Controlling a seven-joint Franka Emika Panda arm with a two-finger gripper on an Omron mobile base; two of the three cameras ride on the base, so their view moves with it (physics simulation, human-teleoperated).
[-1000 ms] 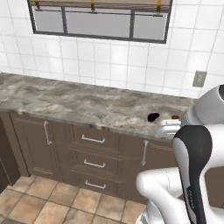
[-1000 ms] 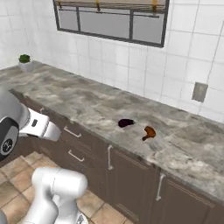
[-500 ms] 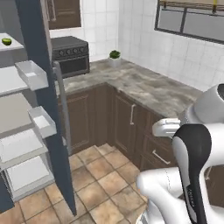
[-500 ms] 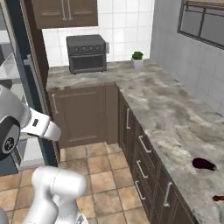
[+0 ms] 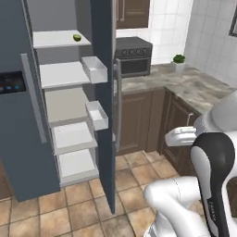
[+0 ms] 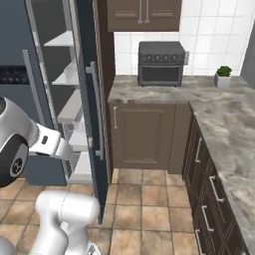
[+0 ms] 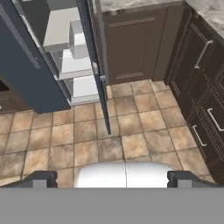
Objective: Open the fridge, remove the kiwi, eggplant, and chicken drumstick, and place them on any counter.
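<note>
The fridge point(image 5: 18, 115) stands at the left with its right door point(image 5: 102, 92) swung open, showing white shelves. The kiwi point(image 5: 77, 37) lies on the top shelf, small and yellowish-green. My gripper point(image 7: 113, 178) is open and holds nothing; it hangs above the tiled floor, well short of the fridge door point(image 7: 94, 57) and pointing down at it. The fridge door point(image 6: 84, 74) shows edge-on in the right base view. The counter point(image 5: 185, 85) runs along the right, also seen as the counter point(image 6: 219, 109). The eggplant and the chicken drumstick are out of view.
A black oven point(image 5: 133, 58) sits on the corner counter beside the fridge, with a potted plant point(image 6: 223, 74) further right. Dark cabinets point(image 7: 201, 65) with metal handles line the right side. White door bins point(image 5: 95, 69) jut from the open door. Tiled floor point(image 7: 131, 122) lies between.
The whole picture has swung from the counter with the eggplant and drumstick, past the corner, to face the open fridge: the base turned. The gripper stayed open.
</note>
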